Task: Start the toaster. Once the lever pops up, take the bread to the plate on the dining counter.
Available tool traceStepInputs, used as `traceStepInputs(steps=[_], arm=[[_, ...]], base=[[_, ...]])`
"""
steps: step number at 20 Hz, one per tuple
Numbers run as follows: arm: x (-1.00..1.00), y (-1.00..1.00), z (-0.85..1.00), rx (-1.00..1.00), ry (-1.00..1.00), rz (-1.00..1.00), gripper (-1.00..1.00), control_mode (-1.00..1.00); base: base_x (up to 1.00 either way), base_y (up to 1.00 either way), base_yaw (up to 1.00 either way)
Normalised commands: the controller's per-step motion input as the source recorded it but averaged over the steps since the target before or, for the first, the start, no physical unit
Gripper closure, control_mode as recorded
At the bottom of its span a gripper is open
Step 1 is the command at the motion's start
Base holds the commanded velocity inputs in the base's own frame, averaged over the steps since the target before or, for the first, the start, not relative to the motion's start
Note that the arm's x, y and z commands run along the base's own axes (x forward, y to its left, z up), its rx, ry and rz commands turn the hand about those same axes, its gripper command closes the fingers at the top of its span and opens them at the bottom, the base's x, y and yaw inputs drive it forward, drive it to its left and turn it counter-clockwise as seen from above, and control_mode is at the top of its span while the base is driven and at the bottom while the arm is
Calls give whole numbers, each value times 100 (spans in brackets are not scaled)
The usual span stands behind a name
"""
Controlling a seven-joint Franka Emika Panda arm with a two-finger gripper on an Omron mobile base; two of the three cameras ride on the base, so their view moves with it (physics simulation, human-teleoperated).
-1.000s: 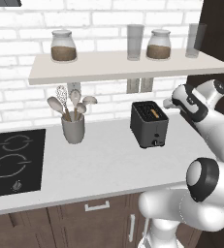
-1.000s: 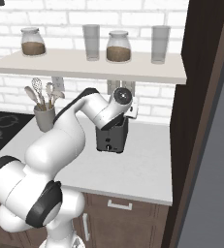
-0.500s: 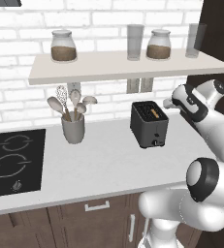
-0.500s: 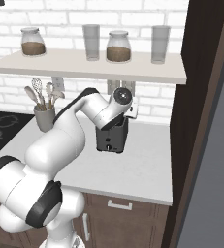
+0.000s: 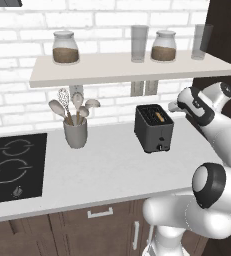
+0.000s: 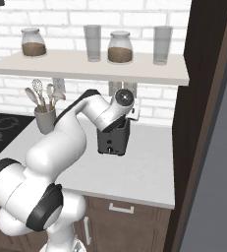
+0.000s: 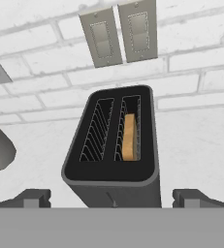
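Matte charcoal boxy toaster point(image 7: 112, 154), wire-ribbed slots, thin golden bread point(image 7: 128, 137) in one, gripper point(image 7: 111, 197) spread wide above.

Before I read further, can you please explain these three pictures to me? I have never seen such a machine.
It is a white robot arm in a rendered kitchen. Two cameras sit behind it, left and right; the third rides on its hand and looks down. On the white worktop stand a dark toaster with a slice of bread in one slot, and a grey cup of utensils. A shelf above carries jars and glasses. The gripper is open, above the toaster, and holds nothing.
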Motion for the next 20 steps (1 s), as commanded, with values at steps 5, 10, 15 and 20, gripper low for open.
traceStepInputs(steps=[5, 10, 15, 20], arm=[[0, 0, 0, 0, 0, 0, -100, -100], [0, 0, 0, 0, 0, 0, -100, -100], [0, 0, 0, 0, 0, 0, -100, -100], [0, 0, 0, 0, 0, 0, -100, -100]], base=[[0, 0, 0], [0, 0, 0], [0, 0, 0], [0, 0, 0]])
